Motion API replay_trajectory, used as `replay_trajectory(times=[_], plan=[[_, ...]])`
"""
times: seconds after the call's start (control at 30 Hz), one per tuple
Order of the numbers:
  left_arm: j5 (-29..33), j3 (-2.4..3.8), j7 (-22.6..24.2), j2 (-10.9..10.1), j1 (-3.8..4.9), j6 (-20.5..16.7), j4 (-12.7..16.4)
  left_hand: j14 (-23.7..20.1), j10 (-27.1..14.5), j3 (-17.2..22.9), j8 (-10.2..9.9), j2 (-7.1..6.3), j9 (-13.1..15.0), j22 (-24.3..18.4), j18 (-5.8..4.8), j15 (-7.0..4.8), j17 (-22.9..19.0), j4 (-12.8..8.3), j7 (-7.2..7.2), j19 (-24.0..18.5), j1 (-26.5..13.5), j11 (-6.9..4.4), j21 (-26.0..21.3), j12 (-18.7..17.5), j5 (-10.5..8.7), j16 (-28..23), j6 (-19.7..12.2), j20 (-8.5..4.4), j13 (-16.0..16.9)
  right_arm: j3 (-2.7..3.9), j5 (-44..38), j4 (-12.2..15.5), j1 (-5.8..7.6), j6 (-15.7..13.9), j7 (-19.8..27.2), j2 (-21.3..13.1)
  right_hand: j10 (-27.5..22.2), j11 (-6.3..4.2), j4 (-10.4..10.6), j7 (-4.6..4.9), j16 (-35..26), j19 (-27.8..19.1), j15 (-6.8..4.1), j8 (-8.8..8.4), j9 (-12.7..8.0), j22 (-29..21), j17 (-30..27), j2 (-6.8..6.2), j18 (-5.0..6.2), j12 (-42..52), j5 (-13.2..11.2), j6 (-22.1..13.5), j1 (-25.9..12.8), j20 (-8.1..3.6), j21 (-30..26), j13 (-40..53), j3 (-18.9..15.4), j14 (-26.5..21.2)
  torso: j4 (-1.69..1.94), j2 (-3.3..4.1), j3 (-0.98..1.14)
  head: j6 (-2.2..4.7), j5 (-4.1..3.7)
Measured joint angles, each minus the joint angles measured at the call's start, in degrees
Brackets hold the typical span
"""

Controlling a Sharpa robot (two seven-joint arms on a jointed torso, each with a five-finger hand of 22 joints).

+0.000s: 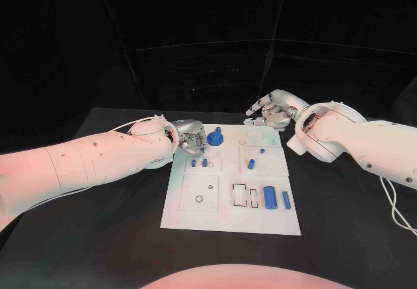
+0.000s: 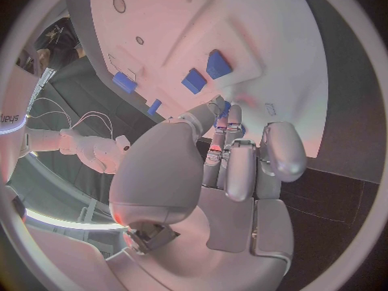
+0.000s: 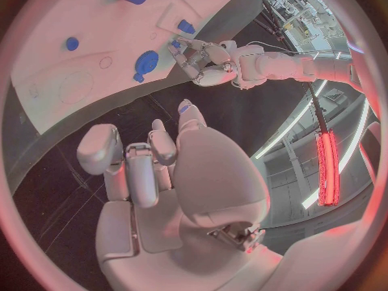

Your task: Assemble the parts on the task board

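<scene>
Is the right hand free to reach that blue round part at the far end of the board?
Probably yes. The right hand hovers beyond the board's far edge, holding nothing, and nothing lies between it and the round part, though the left hand sits close beside the part.

From my station I saw a matte black table (image 1: 87, 241) backed by a dark, panelled wall (image 1: 208, 54); off to one side glowed a long red light bar (image 3: 327, 168) beside a thin curved white light strip (image 3: 283, 129)
</scene>
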Motion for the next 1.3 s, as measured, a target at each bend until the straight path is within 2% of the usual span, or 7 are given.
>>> replay_trajectory(times=[0.17, 0.63, 0.73, 0.97, 1.03, 1.13, 1.3], plan=[[0.00, -0.04, -0.01, 0.00, -0.07, 0.17, -0.03, 0.01, -1.33, -0.13, -1.83, -0.43, -1.13, 0.00, 0.00, 0.43, -0.23, 0.13, -0.13, -0.10, -0.43, 0.46, -0.22, -0.74, 0.00, 0.00, -3.11, 0.28, -0.30, 0.00, 0.00, 0.00, 0.00, 0.00, 0.00, 0.00, 0.00, 0.00, 0.00, 0.00, 0.00, 0.00, 0.00, 0.00, 0.00, 0.00, 0.00, 0.00, 0.00, 0.00, 0.00, 0.00, 0.00, 0.00, 0.00, 0.00, 0.00, 0.00, 0.00, -0.02, 0.00, -0.01, -0.04], [0.03, -0.04, 0.01, -0.27, -0.08, -0.10, 0.11, 0.01, -2.80, -0.59, -2.02, -0.95, -1.95, 0.04, 0.01, 0.83, -0.48, 0.28, -0.12, -0.09, -0.94, 1.10, -0.61, -1.69, 0.00, -0.04, -4.33, 0.66, -0.64, 0.00, 0.00, -0.15, 0.00, 0.00, 0.00, -0.03, -0.07, -0.07, 0.15, 0.00, 0.00, 0.00, 0.00, 0.35, 0.00, -0.05, -0.01, 0.00, 0.00, 0.00, 0.00, 0.00, 0.00, 0.00, 0.00, -0.05, -0.15, 0.00, 0.00, -0.03, 0.01, 0.02, -0.07], [0.03, -0.04, 0.02, -0.52, -0.08, -0.30, 0.19, 0.01, -3.34, -0.59, -2.02, -1.18, -2.10, -0.05, 0.01, 0.83, -0.59, 0.28, -0.03, -0.09, -0.72, 1.24, -0.61, -1.85, 0.00, -0.04, -4.65, 0.66, -0.76, 0.00, 0.00, -0.34, 0.00, 0.00, 0.00, -0.04, -1.79, -0.16, 0.15, -0.09, -0.26, -0.43, 0.00, 0.35, 0.00, -0.63, -0.01, 0.10, 0.00, -1.72, 0.00, -0.10, 0.10, -0.07, -0.50, -1.68, -0.15, 0.00, 0.00, -0.03, -0.01, 0.02, -0.09], [1.10, 0.03, 0.16, -2.59, -0.09, -0.90, 0.92, -0.13, -5.31, -0.91, -2.02, -1.21, -2.60, -1.37, 0.02, 1.37, -1.14, 0.29, 0.16, -0.65, -0.69, 1.76, -2.33, -2.69, 0.00, -0.04, -5.26, 1.22, -1.14, 0.00, -0.05, -1.29, -0.01, 0.00, 0.01, -0.30, -14.70, -0.71, 0.53, -0.54, -4.90, -4.34, -0.43, 1.69, 0.01, -8.92, -0.01, 1.58, 1.83, -21.15, 0.24, 0.41, 2.35, -0.44, -5.69, -20.96, -0.86, -0.01, 0.02, -0.08, -0.05, 0.17, -0.25], [1.93, 0.08, 0.21, -3.64, -0.04, -1.14, 1.22, -0.20, -5.51, -1.07, -2.02, -1.42, -2.68, -1.48, 0.02, 1.45, -1.27, 0.14, 0.08, -0.65, -0.48, 1.96, -2.51, -2.69, 0.00, -0.04, -5.34, 1.22, -1.22, -0.02, -0.31, -1.58, -0.01, 0.01, 0.01, -0.57, -15.69, -0.93, 0.74, -0.71, -6.42, -4.63, -0.97, 2.18, 0.04, -10.53, -0.17, 1.69, 1.83, -26.19, 0.23, 2.08, 3.72, -0.72, -6.92, -25.53, -1.07, 0.08, 0.02, -0.10, -0.05, 0.27, -0.30], [3.34, 0.31, 0.34, -5.04, 0.17, -1.50, 1.72, 0.01, -6.12, -1.24, -2.02, -1.65, -2.76, -1.64, 0.02, 1.65, -1.30, 0.29, 0.08, -0.83, -0.71, 1.97, -2.64, -2.97, 0.00, -0.04, -5.34, 1.40, -1.30, -0.04, -0.95, -1.91, -0.04, 0.13, 0.00, -1.01, -16.33, -1.10, 0.76, -1.00, -7.77, -4.63, -0.96, 2.18, 0.04, -11.54, -1.34, 1.83, 1.83, -32.91, 0.17, 3.93, 5.98, -0.72, -7.78, -31.58, -1.10, 0.09, 0.02, -0.12, -0.03, 0.45, -0.41], [8.34, 1.28, 1.46, -8.21, 0.69, -3.35, 2.72, 0.01, -6.11, -1.39, -1.69, -1.65, -2.76, -2.29, 0.02, 1.65, -1.48, 0.44, 0.53, -0.99, -0.71, 1.98, -3.60, -2.95, 0.00, -0.04, -4.88, 1.56, -1.30, -0.11, -4.23, -2.21, -0.37, 0.68, -0.07, -2.29, -14.99, -0.77, 0.75, -0.92, -8.47, -4.15, -0.96, 2.18, -0.10, -11.87, -2.26, 1.90, 1.82, -44.44, -3.03, 6.50, 10.64, -0.89, -8.17, -42.26, -0.10, 0.09, 0.02, -0.14, -0.03, 0.94, -0.71]])
